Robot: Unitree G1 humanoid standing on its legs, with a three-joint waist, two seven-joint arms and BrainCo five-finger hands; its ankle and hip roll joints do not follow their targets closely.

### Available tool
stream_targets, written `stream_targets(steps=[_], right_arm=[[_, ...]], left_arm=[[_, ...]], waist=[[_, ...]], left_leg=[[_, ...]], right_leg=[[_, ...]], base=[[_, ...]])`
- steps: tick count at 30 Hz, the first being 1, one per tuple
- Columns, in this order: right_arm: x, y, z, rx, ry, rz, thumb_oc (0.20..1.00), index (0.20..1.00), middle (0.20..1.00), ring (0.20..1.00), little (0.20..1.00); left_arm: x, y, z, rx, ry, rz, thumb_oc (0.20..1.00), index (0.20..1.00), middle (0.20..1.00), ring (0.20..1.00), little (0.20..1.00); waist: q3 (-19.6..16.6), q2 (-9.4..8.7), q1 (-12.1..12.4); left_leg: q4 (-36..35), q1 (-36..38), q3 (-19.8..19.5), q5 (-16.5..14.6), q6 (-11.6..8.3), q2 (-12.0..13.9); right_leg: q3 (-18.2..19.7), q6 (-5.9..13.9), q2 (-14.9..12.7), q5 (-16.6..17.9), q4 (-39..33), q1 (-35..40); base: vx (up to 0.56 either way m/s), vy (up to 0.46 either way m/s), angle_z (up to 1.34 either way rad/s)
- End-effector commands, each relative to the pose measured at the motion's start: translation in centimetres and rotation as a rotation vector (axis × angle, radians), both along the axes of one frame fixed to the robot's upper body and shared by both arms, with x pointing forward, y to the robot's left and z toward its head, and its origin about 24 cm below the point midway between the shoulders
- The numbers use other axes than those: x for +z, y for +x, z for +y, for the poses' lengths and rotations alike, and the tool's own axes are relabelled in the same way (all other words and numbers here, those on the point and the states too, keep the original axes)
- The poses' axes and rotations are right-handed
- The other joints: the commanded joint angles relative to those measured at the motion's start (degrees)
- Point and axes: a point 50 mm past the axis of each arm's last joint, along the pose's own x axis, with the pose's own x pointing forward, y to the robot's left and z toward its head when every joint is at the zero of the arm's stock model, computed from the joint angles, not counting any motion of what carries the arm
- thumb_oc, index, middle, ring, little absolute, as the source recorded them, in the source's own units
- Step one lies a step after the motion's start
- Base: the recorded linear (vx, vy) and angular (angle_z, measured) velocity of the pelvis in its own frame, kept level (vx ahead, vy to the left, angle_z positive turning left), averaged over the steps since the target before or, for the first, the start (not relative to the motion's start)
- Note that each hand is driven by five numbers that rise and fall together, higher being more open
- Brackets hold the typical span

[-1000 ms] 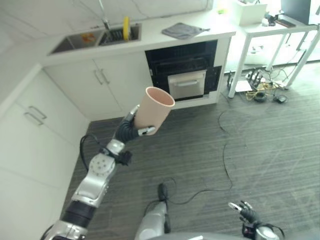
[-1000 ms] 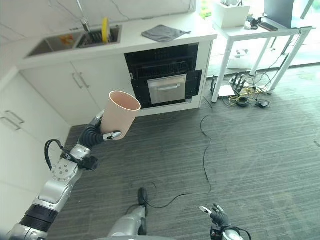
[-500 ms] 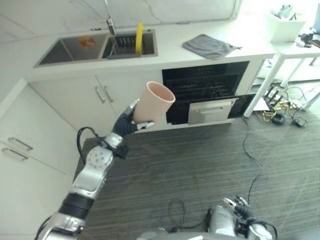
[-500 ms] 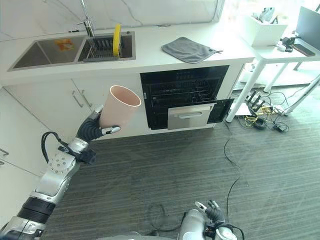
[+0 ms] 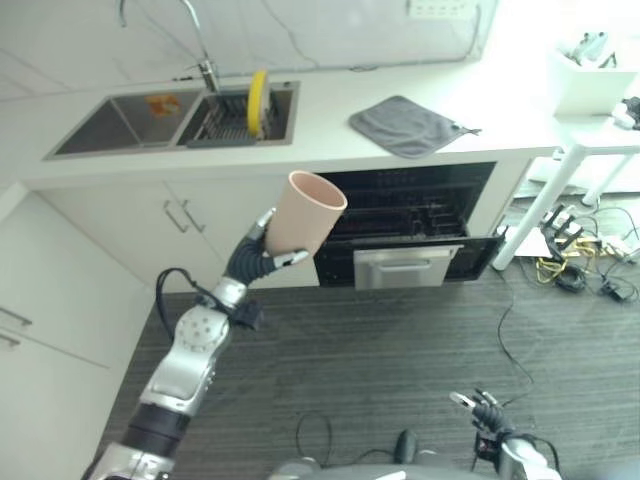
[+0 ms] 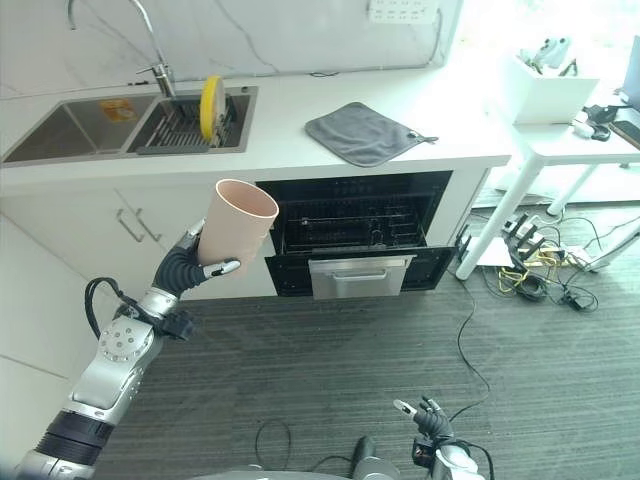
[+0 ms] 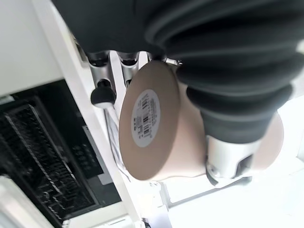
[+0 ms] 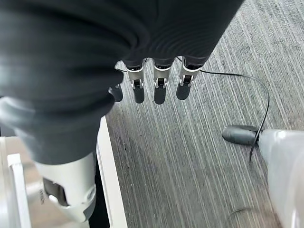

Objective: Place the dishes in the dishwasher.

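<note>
Left eye view: the fingers (image 7: 102,90) and thumb of the left hand (image 5: 256,255) grasp the pink cup (image 5: 305,214), held tilted in the air, mouth toward 1 o'clock. The open dishwasher (image 5: 415,215) sits at 3 o'clock of the cup, under the surface (image 5: 330,140). The right hand (image 8: 66,156) hangs low over the floor (image 6: 330,370), fingers released.

White round sticker (image 7: 146,118) with a barcode and tiny print on the underside of the pink cup (image 7: 156,128); characters too small to make out. Nothing else legible anywhere, neither on the dishwasher (image 6: 355,240) nor on the surface (image 6: 290,130).
</note>
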Motion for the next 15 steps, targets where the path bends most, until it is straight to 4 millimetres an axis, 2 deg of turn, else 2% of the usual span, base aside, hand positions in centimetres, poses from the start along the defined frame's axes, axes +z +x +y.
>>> stream_targets(steps=[1,3,4,5,6,7,9,10,12,14,15], right_arm=[[0.0,0.0,0.0,0.002,0.005,-0.006,1.000,1.000,1.000,1.000,1.000],[0.0,-0.2,-0.3,0.038,0.012,-0.006,1.000,1.000,1.000,1.000,1.000],[0.0,-0.3,-0.3,0.040,0.012,-0.006,1.000,1.000,1.000,1.000,1.000],[0.0,-0.4,-0.3,0.043,0.011,-0.004,1.000,1.000,1.000,1.000,1.000],[-0.1,-0.6,-0.4,0.043,0.005,-0.003,1.000,1.000,1.000,1.000,1.000],[-0.1,-0.7,-0.6,0.036,0.002,0.000,1.000,1.000,1.000,1.000,1.000],[-0.2,-0.9,-0.7,0.038,-0.007,0.011,1.000,1.000,1.000,1.000,1.000],[-0.2,-1.1,-1.0,0.035,-0.032,0.028,1.000,1.000,1.000,1.000,1.000],[-0.3,-1.5,-1.3,0.031,-0.048,0.036,1.000,1.000,1.000,1.000,1.000],[-0.3,-1.9,-1.6,0.035,-0.061,0.045,1.000,1.000,1.000,1.000,1.000],[-0.4,-2.0,-1.5,0.033,-0.059,0.047,1.000,1.000,1.000,1.000,1.000]], left_arm=[[3.4,0.1,-0.1,-0.009,-0.017,-0.193,0.200,0.200,0.200,0.200,0.200],[3.2,0.0,0.0,-0.002,-0.021,-0.193,0.200,0.200,0.200,0.200,0.200],[3.2,0.0,0.0,-0.002,-0.021,-0.192,0.200,0.200,0.200,0.200,0.200],[3.2,0.1,-0.1,-0.006,-0.027,-0.193,0.200,0.200,0.200,0.200,0.200],[3.2,0.1,-0.3,-0.019,-0.034,-0.195,0.200,0.200,0.200,0.200,0.200],[3.2,0.2,-0.4,-0.026,-0.033,-0.195,0.200,0.200,0.200,0.200,0.200],[3.2,0.2,-0.5,-0.026,-0.034,-0.190,0.200,0.200,0.200,0.200,0.200],[3.2,0.0,-0.7,-0.024,-0.045,-0.194,0.200,0.200,0.200,0.200,0.200],[3.3,-0.1,-0.9,-0.025,-0.054,-0.200,0.200,0.200,0.200,0.200,0.200],[3.3,0.0,-0.7,-0.018,-0.059,-0.202,0.200,0.200,0.200,0.200,0.200],[3.2,0.1,-0.6,-0.015,-0.056,-0.199,0.200,0.200,0.200,0.200,0.200]], waist=[[-1.3,-1.66,-0.4],[-1.3,-1.78,-0.5],[-1.3,-1.76,-0.5],[-1.3,-1.95,-0.7],[-1.1,-2.02,-1.1],[-1.1,-1.85,-1.1],[-1.0,-1.00,-1.0],[-0.5,0.44,-1.0],[-0.2,1.07,-0.8],[-0.4,0.97,-0.3],[-0.8,1.03,-0.1]], left_leg=[[2.6,-2.9,-0.1,-0.2,0.70,-2.0],[10.3,-6.2,0.3,1.4,0.15,-2.3],[10.6,-6.4,0.3,1.4,0.12,-2.2],[13.9,-7.6,2.0,1.4,0.09,-2.4],[17.5,-9.4,4.6,1.6,-0.20,-1.4],[17.5,-9.8,5.0,1.7,-0.26,-1.4],[11.8,-8.8,4.2,0.7,0.40,-3.4],[0.6,-8.1,6.1,4.4,-1.14,-2.3],[-2.0,-9.3,6.4,8.0,-2.40,-0.8],[-3.4,-9.3,6.1,7.5,-1.87,-0.6],[-4.4,-8.4,5.7,7.1,-1.51,-1.3]], right_leg=[[0.0,5.34,-4.4,-4.6,4.5,1.4],[-0.2,3.95,-3.2,-5.0,2.9,2.6],[-0.2,3.89,-3.1,-5.0,2.8,2.6],[-0.8,3.54,-3.3,-5.2,2.5,2.9],[-2.4,3.10,-3.5,-5.4,2.4,3.3],[-2.7,3.05,-3.4,-5.5,2.4,3.4],[-2.1,3.52,-3.0,-5.5,2.9,3.3],[-1.7,4.08,-2.2,-6.3,1.9,4.7],[-1.6,4.28,-2.1,-6.7,1.0,5.8],[-2.1,4.97,-3.3,-6.9,1.1,6.3],[-2.5,5.34,-3.8,-7.2,1.8,6.3]], base=[[0.13,-0.268,-0.01],[0.14,-0.275,-0.04],[0.08,-0.152,-0.10],[0.06,-0.126,-0.07],[0.08,-0.111,-0.05],[0.11,-0.006,0.18],[0.18,0.214,0.29],[0.22,0.363,0.15],[0.16,0.319,0.08],[0.13,0.305,-0.02],[0.10,0.240,-0.22]])
